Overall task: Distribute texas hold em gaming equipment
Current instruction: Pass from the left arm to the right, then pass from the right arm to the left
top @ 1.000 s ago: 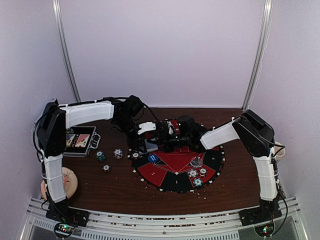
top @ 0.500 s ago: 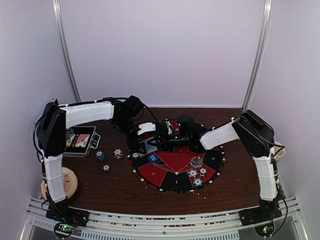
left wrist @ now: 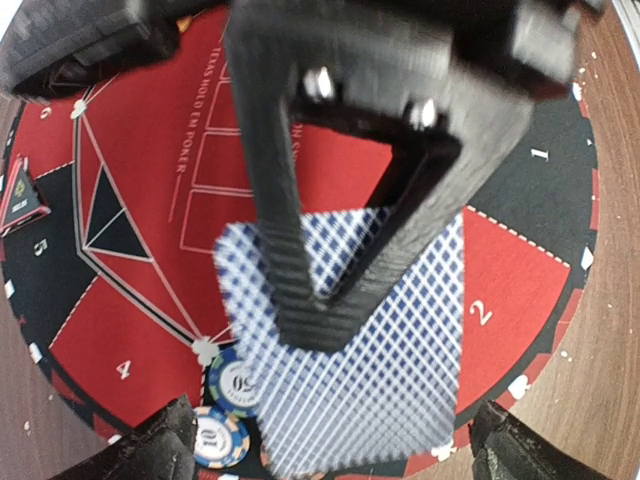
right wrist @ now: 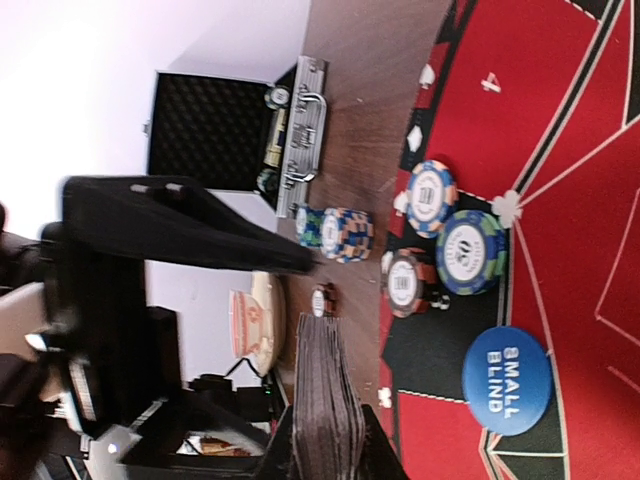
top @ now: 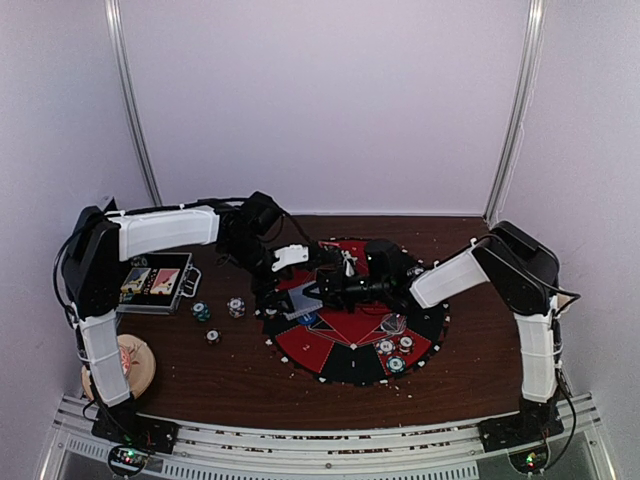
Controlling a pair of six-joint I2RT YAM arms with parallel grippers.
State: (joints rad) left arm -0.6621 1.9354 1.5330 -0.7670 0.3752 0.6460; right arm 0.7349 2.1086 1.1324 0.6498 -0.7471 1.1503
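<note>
A deck of blue-checked playing cards (left wrist: 380,380) hangs over the round red-and-black mat (left wrist: 330,160), and my right gripper (right wrist: 328,440) is shut on it; the deck (right wrist: 330,390) shows edge-on between its fingers. My left gripper (left wrist: 340,450) stands wide open, its fingertips (left wrist: 150,450) either side of the deck and clear of it. In the top view both grippers meet at the mat's left part, left gripper (top: 290,280) and right gripper (top: 318,292). A blue "small blind" button (right wrist: 507,380) and poker chips (right wrist: 470,250) lie on the mat below.
Small chip stacks (top: 236,306) stand on the wooden table left of the mat. The open metal case (top: 155,282) lies at the far left, with a round dish (top: 135,362) near the front left. More chips (top: 396,364) and a clear button (top: 393,323) lie on the mat's right side.
My left gripper has opened wide and let go of the deck. My right gripper has closed on the deck and now holds it alone, a little further right and toward the front over the mat.
</note>
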